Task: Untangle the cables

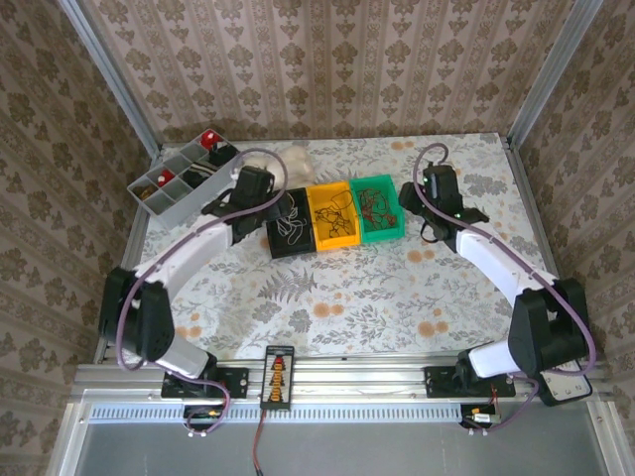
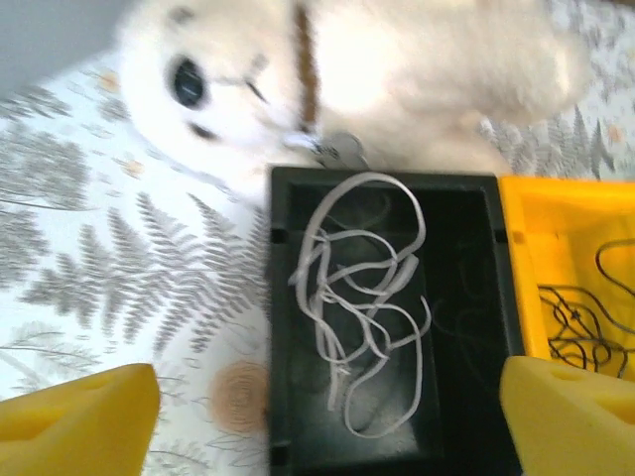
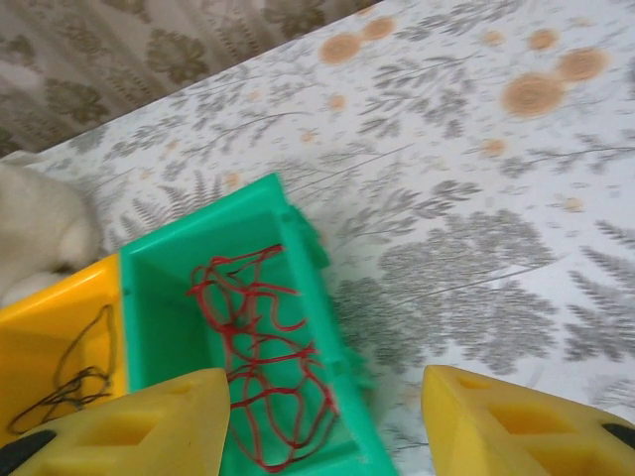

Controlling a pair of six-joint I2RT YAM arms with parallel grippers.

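From above: a row of three bins on the bench [image 1: 347,297], with the yellow bin [image 1: 319,198] in the middle, the black bin [image 1: 288,245] touching its left side and the green bin [image 1: 397,230] touching its right. White cables [image 1: 291,226] in the black bin, black cables [image 1: 335,218] in the yellow bin itself, red cables [image 1: 375,206] in the green bin. Left hand [image 1: 266,203]: hovers just left of the yellow bin, over the black one. Right hand [image 1: 425,198]: hangs right of the yellow bin, at the green bin's far side. Grey tray [image 1: 169,203] well left of the yellow bin, plush toy [image 1: 298,164] just behind the black bin.

From the left wrist: white cables [image 2: 362,297] in one loose heap of loops inside the black bin [image 2: 466,327], left of the yellow bin [image 2: 521,228]. Left hand [image 2: 327,382] released, fingers [image 2: 79,416] wide apart, grasping nothing.

From the right wrist: red cables [image 3: 258,347] looped inside the green bin [image 3: 159,327], right of the yellow bin [image 3: 60,317]. Right hand [image 3: 327,392] released, fingers [image 3: 139,426] apart, empty.
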